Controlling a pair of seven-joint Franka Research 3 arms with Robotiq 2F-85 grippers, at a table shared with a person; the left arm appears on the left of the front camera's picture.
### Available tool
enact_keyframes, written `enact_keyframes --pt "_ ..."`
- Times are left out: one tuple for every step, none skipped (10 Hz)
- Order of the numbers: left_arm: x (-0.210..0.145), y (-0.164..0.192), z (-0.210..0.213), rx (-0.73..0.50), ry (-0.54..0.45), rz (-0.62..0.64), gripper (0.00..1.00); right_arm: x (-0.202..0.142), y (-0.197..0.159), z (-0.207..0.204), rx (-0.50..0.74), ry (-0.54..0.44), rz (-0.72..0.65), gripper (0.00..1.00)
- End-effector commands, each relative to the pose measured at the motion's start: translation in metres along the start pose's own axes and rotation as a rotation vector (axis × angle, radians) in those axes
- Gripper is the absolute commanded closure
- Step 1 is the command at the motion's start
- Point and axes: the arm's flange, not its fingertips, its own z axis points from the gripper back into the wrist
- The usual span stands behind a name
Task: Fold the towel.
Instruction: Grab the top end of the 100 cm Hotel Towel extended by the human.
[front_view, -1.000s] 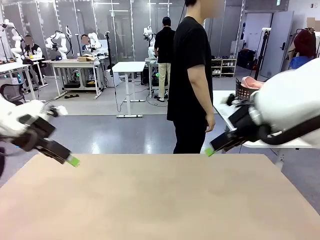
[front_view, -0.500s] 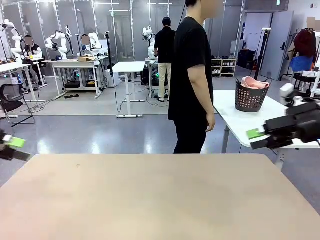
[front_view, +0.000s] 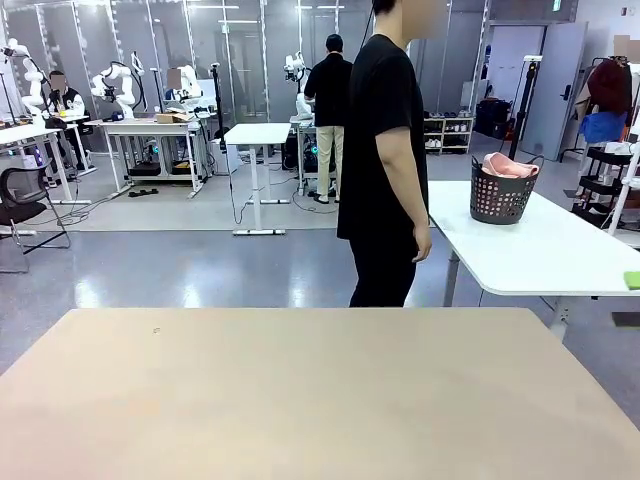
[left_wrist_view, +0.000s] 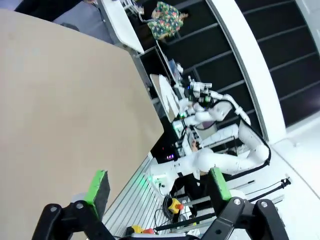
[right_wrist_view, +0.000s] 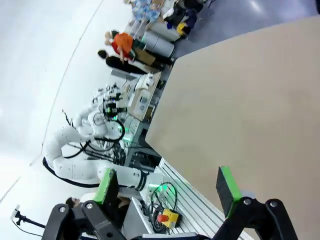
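Folding not begun: the salmon-pink terry towel (front_view: 508, 165) lies bunched in a dark grey perforated plastic basket (front_view: 497, 203) on a white side table (front_view: 540, 255)
The beige tabletop (front_view: 300, 400) sits in a large lab; a person in black (front_view: 385, 150) stands beyond it. The left gripper (left_wrist_view: 157, 184) and right gripper (right_wrist_view: 167, 187) hold their fingers apart, empty

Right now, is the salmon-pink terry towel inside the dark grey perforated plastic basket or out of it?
Inside: the salmon-pink towel sits bunched, poking above the rim of the dark grey basket on the white table.
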Motion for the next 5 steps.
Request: enact_keyframes --pt "0.012 0.012 0.022 0.009 -0.06 0.016 0.0 -0.002 -0.008 0.021 -0.042 -0.031 -0.029 0.0" --pt "0.009 0.012 0.027 0.022 -0.073 0.029 0.0 -0.007 -0.01 0.028 -0.042 -0.056 -0.033 0.0" --pt "0.008 0.011 0.028 0.035 -0.064 0.027 0.0 -0.01 -0.011 0.026 -0.049 -0.048 -0.038 0.0" --pt "0.01 0.012 0.025 0.054 -0.077 0.006 0.0 -0.01 -0.014 0.02 -0.068 -0.057 -0.033 0.0" --pt "-0.001 0.014 0.034 0.04 -0.064 0.042 0.0 -0.011 -0.014 0.035 -0.042 -0.071 -0.065 0.0"
